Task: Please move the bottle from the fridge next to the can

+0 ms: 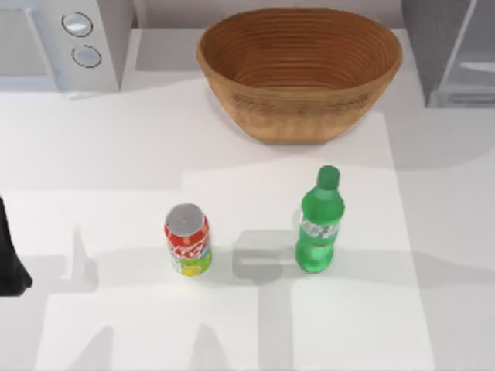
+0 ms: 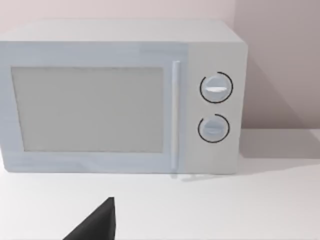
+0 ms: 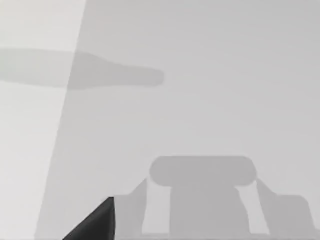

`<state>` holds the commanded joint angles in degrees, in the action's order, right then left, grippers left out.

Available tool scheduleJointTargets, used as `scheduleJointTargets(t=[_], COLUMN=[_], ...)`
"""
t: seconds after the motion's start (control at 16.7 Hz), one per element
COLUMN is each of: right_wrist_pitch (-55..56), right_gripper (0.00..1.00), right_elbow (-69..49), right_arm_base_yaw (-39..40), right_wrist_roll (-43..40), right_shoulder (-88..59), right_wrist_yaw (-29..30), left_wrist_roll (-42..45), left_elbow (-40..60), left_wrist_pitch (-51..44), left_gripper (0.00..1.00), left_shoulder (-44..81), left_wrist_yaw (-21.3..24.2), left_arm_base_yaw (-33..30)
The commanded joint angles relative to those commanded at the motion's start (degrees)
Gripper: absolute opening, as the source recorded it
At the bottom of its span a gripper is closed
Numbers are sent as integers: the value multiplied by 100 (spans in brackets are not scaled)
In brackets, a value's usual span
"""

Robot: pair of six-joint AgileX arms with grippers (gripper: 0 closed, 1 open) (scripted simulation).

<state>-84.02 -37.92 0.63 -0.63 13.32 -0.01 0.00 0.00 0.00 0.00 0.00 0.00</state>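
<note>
The green bottle [image 1: 319, 224] with its green cap stands upright on the white table, right of centre. The red can [image 1: 187, 239] with a silver top stands upright to its left, a clear gap between them. The grey fridge [image 1: 452, 50] sits at the back right corner, its pale door panel swung out. My left arm [image 1: 11, 259] shows as a dark shape at the table's left edge, far from both objects. A dark part of my left gripper [image 2: 95, 226] shows in the left wrist view. A dark part of my right gripper [image 3: 95, 225] hangs over bare table.
A large woven basket [image 1: 300, 116] stands at the back centre, behind the bottle. A white microwave [image 1: 62, 42] with two round knobs [image 2: 216, 107] fills the back left corner. Arm shadows fall across the table's front.
</note>
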Motion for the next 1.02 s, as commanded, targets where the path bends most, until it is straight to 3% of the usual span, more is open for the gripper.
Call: scheduleJointTargets(t=[0.18,0.42,1.02], right_wrist_pitch=[-62,-277,-524], right_gripper=[100,100,100], right_elbow=[-204,-823,-2755], right_arm_base_yaw=[-354,-1639,-6788], right_wrist_roll=[-351,-1670,-7558], right_shoulder=[-352,-1669,-7597], right_wrist_yaw=[-178,-849,-3533], left_wrist_roll=[0,0,0], left_elbow=[0,0,0], left_wrist_pitch=[0,0,0], left_gripper=[100,100,100], left_shoulder=[0,0,0], left_wrist_yaw=[0,0,0], left_arm_base_yaw=[0,0,0])
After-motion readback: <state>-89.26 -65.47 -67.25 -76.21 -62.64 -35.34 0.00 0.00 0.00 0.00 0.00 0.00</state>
